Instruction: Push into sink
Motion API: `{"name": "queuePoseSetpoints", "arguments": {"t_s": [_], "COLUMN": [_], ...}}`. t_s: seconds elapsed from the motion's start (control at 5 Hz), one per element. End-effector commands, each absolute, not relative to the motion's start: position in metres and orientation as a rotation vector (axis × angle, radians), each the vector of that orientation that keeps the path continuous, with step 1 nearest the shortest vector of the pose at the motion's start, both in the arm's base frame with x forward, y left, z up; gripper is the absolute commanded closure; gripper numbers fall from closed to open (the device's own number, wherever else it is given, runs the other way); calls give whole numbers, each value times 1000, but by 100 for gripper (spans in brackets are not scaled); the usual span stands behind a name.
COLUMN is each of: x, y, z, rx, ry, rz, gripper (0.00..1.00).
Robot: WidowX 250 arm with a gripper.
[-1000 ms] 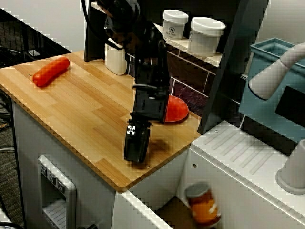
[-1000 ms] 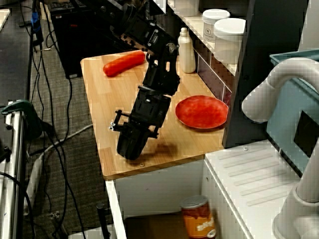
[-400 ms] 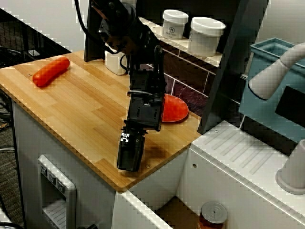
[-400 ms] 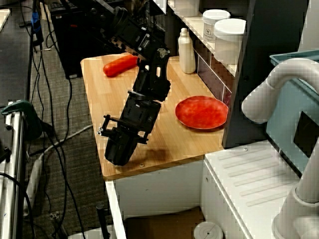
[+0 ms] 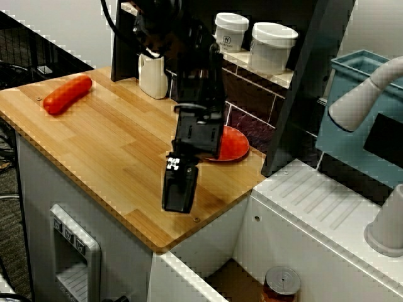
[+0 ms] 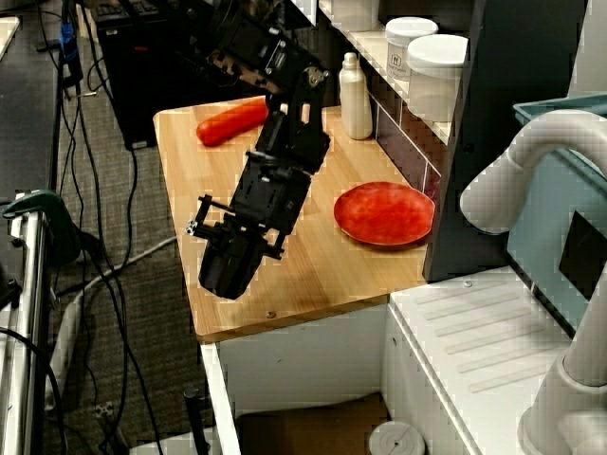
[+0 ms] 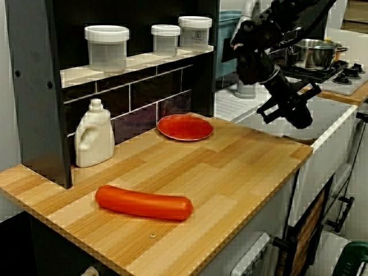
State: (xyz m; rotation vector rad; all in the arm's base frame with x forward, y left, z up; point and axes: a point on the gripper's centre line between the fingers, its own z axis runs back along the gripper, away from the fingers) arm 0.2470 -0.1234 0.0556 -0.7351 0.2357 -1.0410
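Wooden counter (image 7: 230, 172), dark tiled backsplash (image 7: 144, 92), cable-strewn floor (image 6: 104, 284).

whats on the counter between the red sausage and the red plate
Nothing: in the view along the counter, bare wood runs from the red sausage to the red plate. The white bottle stands off to the side by the back wall.

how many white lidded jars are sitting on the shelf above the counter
3, all in a row on the shelf: the widest jar toward the bottle end, a small jar in the middle, and a labelled jar nearest the sink side.
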Motion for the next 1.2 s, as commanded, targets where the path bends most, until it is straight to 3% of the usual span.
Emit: {"name": "queuePoseSetpoints", "arguments": {"t_s": [0.0, 0.2, 0.4, 0.8, 1.0], "x": [264, 259, 252, 233, 223], "y": [-150, -158, -166, -164, -171], "z": [104, 106, 96, 91, 81], "rx": [-500, -402, -325, -275, -203], "ry": [19, -113, -161, -227, -312], "rz": [-870, -749, -729, -735, -628], "gripper": [100, 100, 100, 100, 100]}}
